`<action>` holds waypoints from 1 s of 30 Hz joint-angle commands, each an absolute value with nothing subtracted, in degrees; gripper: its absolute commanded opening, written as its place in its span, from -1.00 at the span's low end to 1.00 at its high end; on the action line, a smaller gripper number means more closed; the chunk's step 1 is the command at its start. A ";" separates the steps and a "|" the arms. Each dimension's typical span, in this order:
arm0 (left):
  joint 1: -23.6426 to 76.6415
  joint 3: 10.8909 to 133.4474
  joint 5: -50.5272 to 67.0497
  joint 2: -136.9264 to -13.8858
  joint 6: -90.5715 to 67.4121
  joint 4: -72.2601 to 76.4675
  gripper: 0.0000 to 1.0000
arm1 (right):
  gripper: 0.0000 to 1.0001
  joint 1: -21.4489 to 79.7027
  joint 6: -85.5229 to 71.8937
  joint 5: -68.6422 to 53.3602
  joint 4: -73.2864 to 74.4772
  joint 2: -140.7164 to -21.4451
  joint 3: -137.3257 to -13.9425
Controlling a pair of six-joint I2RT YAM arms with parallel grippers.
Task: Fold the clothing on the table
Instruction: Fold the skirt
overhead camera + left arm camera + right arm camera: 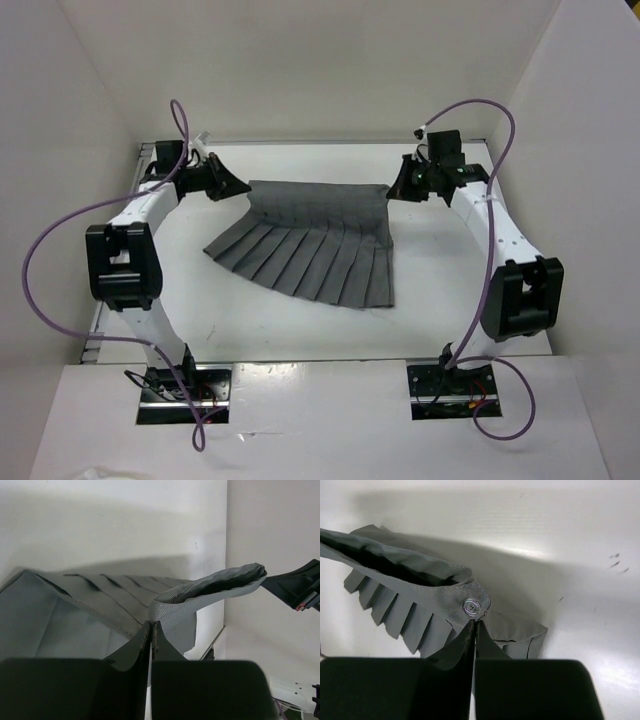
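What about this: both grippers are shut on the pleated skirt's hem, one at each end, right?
Not the hem. The left gripper and right gripper are shut on the waistband of the pleated skirt, one at each end; both wrist views show it.

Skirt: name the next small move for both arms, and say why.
Probably carry both waistband ends together toward the near hem, folding the skirt in half. The left jaws and right jaws are each shut on a waistband end at the far side, and the pleats lie fanned flat on the table.
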State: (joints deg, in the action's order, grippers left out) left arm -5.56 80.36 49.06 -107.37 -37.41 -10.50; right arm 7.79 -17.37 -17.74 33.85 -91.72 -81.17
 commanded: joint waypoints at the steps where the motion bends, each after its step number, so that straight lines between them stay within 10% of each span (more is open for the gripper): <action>1: -6.94 77.36 46.33 -99.94 -34.63 -8.79 -1.00 | -1.00 9.92 -18.02 -16.44 40.06 -85.79 -79.55; 19: -6.94 96.06 46.93 -111.80 -35.68 -12.83 -1.00 | -1.00 11.95 -15.12 -8.70 38.85 -96.50 -95.45; 30: -6.94 75.78 44.39 -99.68 -33.76 -12.30 -1.00 | -1.00 16.87 -19.42 -11.51 44.90 -85.80 -76.22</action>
State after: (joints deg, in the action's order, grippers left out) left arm -6.22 79.92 45.60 -105.51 -35.99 -12.64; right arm 15.29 -17.65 -11.38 40.77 -90.91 -79.92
